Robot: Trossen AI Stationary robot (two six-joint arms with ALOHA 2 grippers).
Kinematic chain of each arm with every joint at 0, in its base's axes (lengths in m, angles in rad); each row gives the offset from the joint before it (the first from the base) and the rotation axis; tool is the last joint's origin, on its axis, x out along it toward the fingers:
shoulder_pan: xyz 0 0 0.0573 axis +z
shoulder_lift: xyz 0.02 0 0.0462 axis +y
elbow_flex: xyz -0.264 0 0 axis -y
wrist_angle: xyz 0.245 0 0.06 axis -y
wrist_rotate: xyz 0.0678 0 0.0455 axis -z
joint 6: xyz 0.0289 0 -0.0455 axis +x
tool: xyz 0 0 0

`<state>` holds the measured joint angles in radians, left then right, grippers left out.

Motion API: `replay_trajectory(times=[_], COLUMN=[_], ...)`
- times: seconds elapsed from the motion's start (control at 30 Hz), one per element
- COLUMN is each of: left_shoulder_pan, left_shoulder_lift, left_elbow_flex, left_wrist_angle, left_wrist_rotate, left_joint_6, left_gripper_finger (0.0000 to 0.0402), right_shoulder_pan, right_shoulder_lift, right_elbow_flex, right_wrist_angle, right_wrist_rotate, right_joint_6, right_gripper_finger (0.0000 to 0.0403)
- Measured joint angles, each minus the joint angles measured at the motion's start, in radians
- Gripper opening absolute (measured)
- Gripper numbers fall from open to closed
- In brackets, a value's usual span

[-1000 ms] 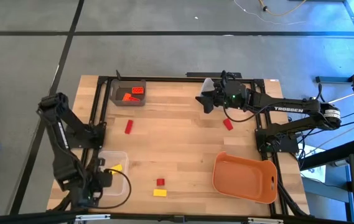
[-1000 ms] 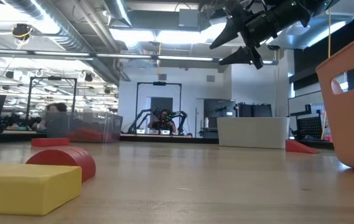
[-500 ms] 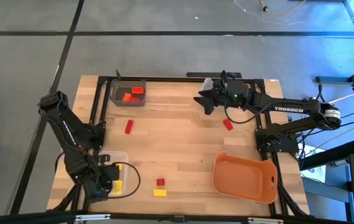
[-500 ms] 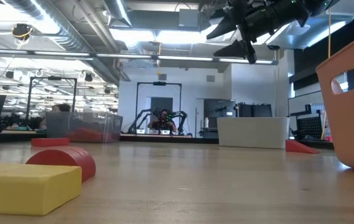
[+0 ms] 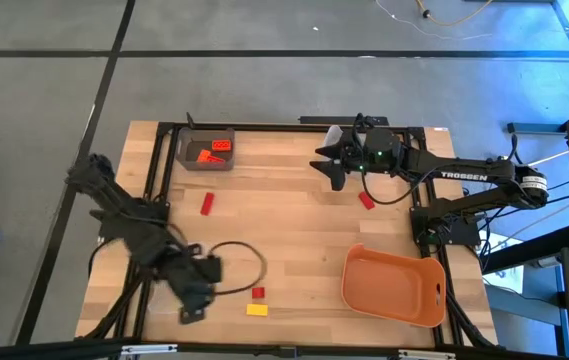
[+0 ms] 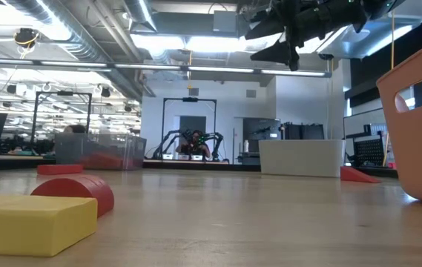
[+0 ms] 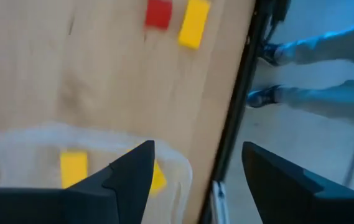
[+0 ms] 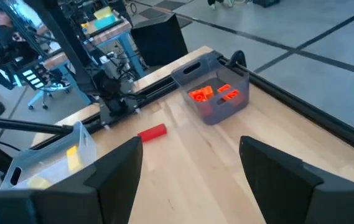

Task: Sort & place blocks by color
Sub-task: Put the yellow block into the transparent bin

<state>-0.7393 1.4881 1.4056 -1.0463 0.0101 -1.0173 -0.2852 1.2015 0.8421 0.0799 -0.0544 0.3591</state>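
At the front left corner of the table, my left gripper [image 7: 198, 149] hangs over the clear bin [image 7: 180, 165]. Its two fingers are wide apart. There is nothing between them, and they touch nothing. Two yellow blocks [image 7: 73, 168] lie in the bin below.

I think my next job is the loose yellow block [image 7: 193, 25]. It lies on the bare wood near the front edge. A little red block [image 7: 159, 12] sits just beside it, so I must be careful. I should go straight down with one finger on each side of the yellow one. I must not bump the red one. I should squeeze only when the block is right in the middle. Then I should lift it high, so it does not hit the bin wall.

My right gripper [image 5: 329, 162] waits up in the air near the back of the table. Its fingers are apart too, and it holds nothing. One red block [image 5: 366, 200] lies close by it, and another red one [image 5: 206, 204] lies near the grey bin [image 5: 207, 160].
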Motion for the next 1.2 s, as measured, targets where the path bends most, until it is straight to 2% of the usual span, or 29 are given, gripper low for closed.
replay_trajectory(times=[0.2, 0.37, 0.47, 0.83, 1.07, 1.2], left_shoulder_pan=[0.083, 0.104, 0.102, 0.118, 0.112, 0.111], left_shoulder_lift=[0.252, 0.429, 0.5, 0.644, 0.669, 0.669], left_elbow_flex=[0.213, 0.306, 0.319, 0.32, 0.309, 0.271], left_wrist_angle=[-0.013, 0.028, 0.08, 0.118, 0.134, 0.165], left_wrist_rotate=[0.013, 0.087, 0.094, 0.027, -0.06, -0.035], left_joint_6=[0.262, 0.345, 0.373, 0.429, 0.427, 0.417], left_gripper_finger=[0.0234, 0.0234, 0.0234, 0.0234, 0.0234, 0.0234], right_shoulder_pan=[0.0, -0.001, -0.001, -0.001, -0.001, -0.001], right_shoulder_lift=[0.0, 0.0, 0.0, 0.0, 0.0, 0.0], right_elbow_flex=[0.0, 0.0, 0.0, 0.0, 0.0, 0.0], right_wrist_angle=[-0.001, -0.002, -0.003, -0.008, -0.012, -0.015], right_wrist_rotate=[0.0, 0.0, 0.007, 0.009, 0.072, 0.099], right_joint_6=[-0.031, -0.067, -0.077, -0.074, -0.064, -0.026], right_gripper_finger=[0.0268, 0.0268, 0.0268, 0.0268, 0.0268, 0.0268])
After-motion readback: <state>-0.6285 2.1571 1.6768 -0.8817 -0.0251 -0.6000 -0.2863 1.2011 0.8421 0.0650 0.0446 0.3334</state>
